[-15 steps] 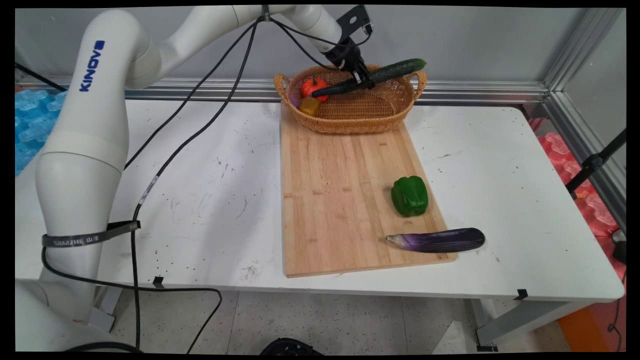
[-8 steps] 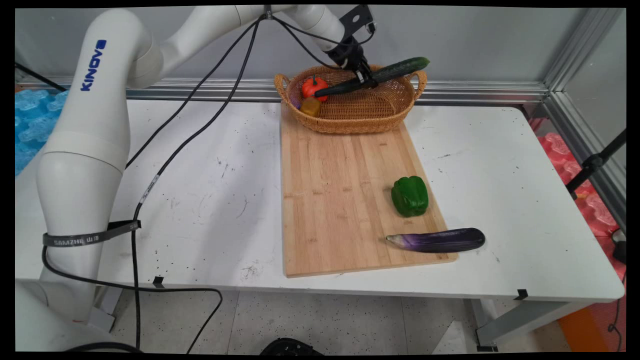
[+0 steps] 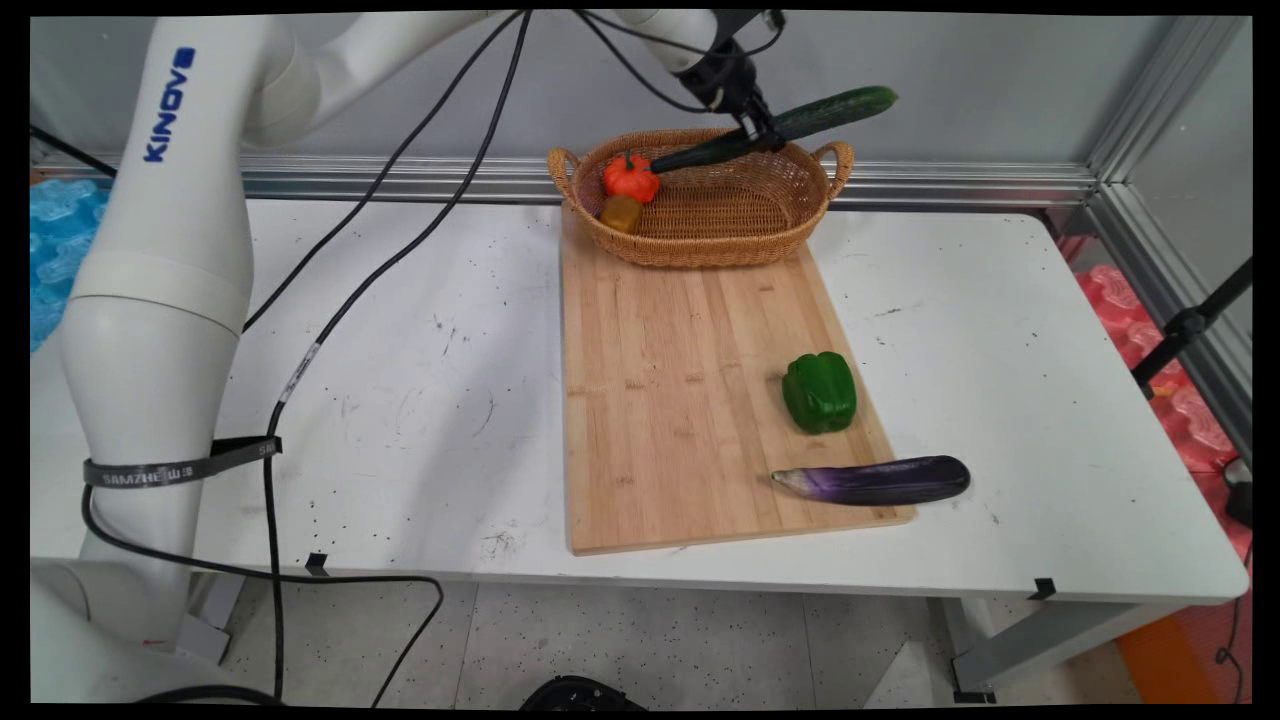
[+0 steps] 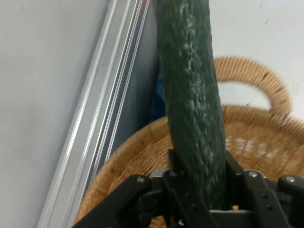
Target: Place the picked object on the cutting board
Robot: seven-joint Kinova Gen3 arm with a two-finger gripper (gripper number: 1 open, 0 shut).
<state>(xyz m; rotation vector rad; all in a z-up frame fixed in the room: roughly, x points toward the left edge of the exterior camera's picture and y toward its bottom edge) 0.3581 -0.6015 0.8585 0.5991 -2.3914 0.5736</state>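
My gripper (image 3: pixel 762 133) is shut on a long dark green cucumber (image 3: pixel 790 127) and holds it in the air above the wicker basket (image 3: pixel 790 222). The cucumber slants, its right end higher and past the basket's right handle. In the hand view the cucumber (image 4: pixel 192 102) runs up the middle from between the fingers (image 4: pixel 173 166), with the basket's rim and handle (image 4: pixel 247 69) beneath. Inside the basket at the left lie a red-orange tomato-like vegetable (image 3: pixel 630 177) and a yellowish piece (image 3: pixel 620 212).
A wooden cutting board (image 3: pixel 680 390) lies lengthwise from the basket toward the near edge. A green bell pepper (image 3: pixel 820 392) sits on its right side, and a purple eggplant (image 3: pixel 875 480) lies across its near right corner. Black cables hang from the arm at left.
The gripper has risen and shifted right with the cucumber, lifting it clear of the basket's rim. The other vegetables have not moved.
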